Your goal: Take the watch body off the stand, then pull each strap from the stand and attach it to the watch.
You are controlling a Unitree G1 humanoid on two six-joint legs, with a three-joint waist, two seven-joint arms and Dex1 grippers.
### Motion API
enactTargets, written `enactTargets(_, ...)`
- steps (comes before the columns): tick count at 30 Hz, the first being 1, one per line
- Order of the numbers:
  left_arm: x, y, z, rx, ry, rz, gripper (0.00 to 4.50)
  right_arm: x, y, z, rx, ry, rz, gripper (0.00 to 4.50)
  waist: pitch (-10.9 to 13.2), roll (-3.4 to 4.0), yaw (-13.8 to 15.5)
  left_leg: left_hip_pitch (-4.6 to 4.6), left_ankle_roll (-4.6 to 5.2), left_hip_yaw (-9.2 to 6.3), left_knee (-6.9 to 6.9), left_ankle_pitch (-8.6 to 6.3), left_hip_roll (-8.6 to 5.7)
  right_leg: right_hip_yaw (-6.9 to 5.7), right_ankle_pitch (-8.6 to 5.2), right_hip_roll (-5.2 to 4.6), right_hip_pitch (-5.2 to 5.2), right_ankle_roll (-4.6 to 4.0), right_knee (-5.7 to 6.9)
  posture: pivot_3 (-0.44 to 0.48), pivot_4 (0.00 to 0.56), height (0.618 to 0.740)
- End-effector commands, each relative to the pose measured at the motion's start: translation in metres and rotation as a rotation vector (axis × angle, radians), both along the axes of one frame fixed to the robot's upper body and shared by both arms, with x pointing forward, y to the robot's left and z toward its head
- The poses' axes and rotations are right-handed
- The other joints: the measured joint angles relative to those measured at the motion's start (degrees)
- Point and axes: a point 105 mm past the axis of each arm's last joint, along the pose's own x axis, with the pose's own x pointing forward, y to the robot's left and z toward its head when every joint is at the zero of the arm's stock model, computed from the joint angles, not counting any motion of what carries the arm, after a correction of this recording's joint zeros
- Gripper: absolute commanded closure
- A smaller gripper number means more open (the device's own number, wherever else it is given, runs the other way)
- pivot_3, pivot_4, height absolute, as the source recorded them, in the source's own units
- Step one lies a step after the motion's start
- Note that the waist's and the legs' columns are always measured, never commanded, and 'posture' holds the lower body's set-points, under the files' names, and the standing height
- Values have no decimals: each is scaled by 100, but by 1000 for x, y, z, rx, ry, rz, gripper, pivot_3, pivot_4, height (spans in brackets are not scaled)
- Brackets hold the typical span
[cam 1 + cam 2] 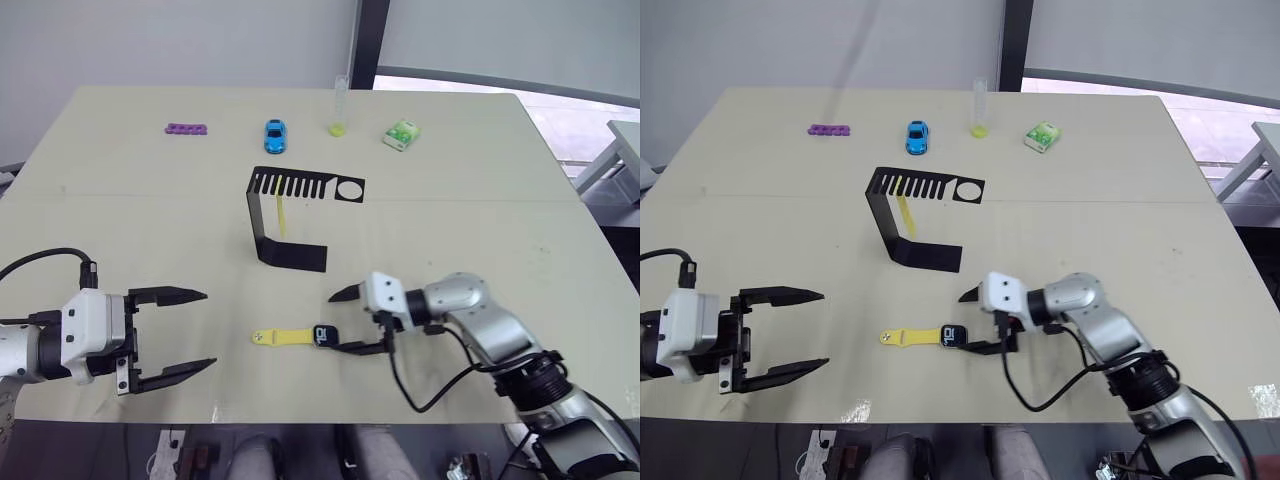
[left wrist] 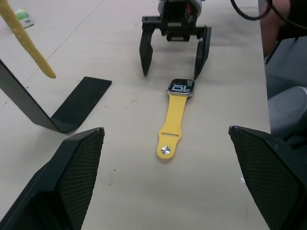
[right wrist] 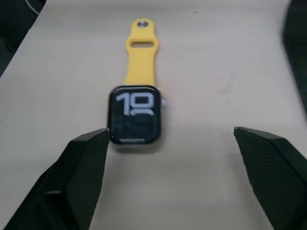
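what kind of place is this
Probably a robot test room or lab: a plain pale table holds scattered practice props, such as a blue toy car, a purple bar and a black stand.

Readable text: one item, the digits on the watch body (image 3: 134, 115).
Shows "10" in light digits on the dark screen, clearest in the right wrist view, also legible in the left wrist view; a second row under it cut off, unreadable. Green-white packet (image 1: 401, 134) at the far edge of the table (image 1: 120, 230) carries print, too small to read. Nothing legible on the stand (image 1: 290, 215), blue toy car (image 1: 274, 135) or purple bar (image 1: 186, 129).
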Motion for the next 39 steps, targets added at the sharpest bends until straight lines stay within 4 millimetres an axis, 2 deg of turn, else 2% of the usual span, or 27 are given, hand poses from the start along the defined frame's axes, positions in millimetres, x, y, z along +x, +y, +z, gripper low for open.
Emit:
enactTargets(1,6,24,6,-15,-49,137,0,-3,-41,25,134,-57,-10,46,-1,-1,5,0,0,0,-1,0,0,-1,0,0,2,0,-2,0,150,740)
enactTargets(3,11,49,7,-44,-78,285,0,3,-88,30,195,-136,-135,46,-1,-2,3,3,1,-2,-2,0,1,-2,0,3,8,0,-7,0,150,740)
enactTargets(4,12,57,6,-48,-84,331,0,5,-105,30,187,-169,-183,46,-1,-2,3,6,1,-2,-3,-1,0,-2,0,3,12,0,-9,0,150,740)
enactTargets(7,9,77,-1,-32,-84,428,0,13,-136,35,211,-202,-335,46,1,0,-40,11,4,2,-3,-2,-3,2,0,1,16,1,-11,0,150,740)
enactTargets(11,0,110,-11,-48,-105,614,0,13,-207,24,153,-238,-596,46,2,2,-64,19,0,10,-6,-2,6,8,0,8,16,0,-5,0,150,740)
enactTargets(13,-5,115,-16,-49,-106,649,0,11,-229,16,137,-238,-688,46,2,1,-59,19,0,11,-12,-2,5,8,0,6,16,0,-12,0,150,740)
enactTargets(16,-7,114,-21,-60,-105,663,0,9,-239,7,130,-227,-730,46,1,0,-59,21,1,13,-7,-3,6,9,0,6,22,1,-15,0,150,740)
enactTargets(19,-6,109,-21,-81,-116,656,0,13,-229,3,157,-222,-701,46,3,3,-81,51,0,11,-6,-3,7,8,0,8,53,1,-13,0,150,740)
enactTargets(21,-3,100,-19,-98,-126,630,0,22,-212,0,204,-207,-674,46,2,2,-116,107,-6,12,-28,-7,8,10,-1,9,104,0,-29,0,150,740)
enactTargets(23,2,88,-13,-128,-154,610,0,33,-188,1,273,-172,-637,46,2,2,-143,128,-9,11,-41,-8,13,7,-1,12,127,0,-41,0,150,740)
enactTargets(29,14,47,5,-263,-228,591,0,58,-113,11,386,-56,-497,46,4,7,-143,118,-13,9,-52,-7,15,7,-1,10,113,0,-39,0,150,740)
enactTargets(32,17,19,7,-340,-215,565,0,67,-73,17,429,-16,-426,46,3,6,-148,118,-13,8,-45,-7,15,7,-1,8,113,0,-35,0,150,740)
enactTargets(35,20,-8,9,-449,-208,575,0,71,-38,17,438,6,-361,951,3,6,-144,118,-13,5,-46,-7,16,6,-1,10,113,0,-32,0,150,740)
enactTargets(37,24,-28,8,-503,-189,583,0,74,-18,15,424,-2,-332,1922,3,6,-136,117,-13,6,-46,-7,15,6,-1,10,113,0,-34,0,150,740)
enactTargets(39,28,-40,5,-515,-179,595,0,77,-6,14,431,-9,-331,3021,3,5,-117,115,-12,6,-38,-7,12,7,0,8,112,0,-31,0,150,740)
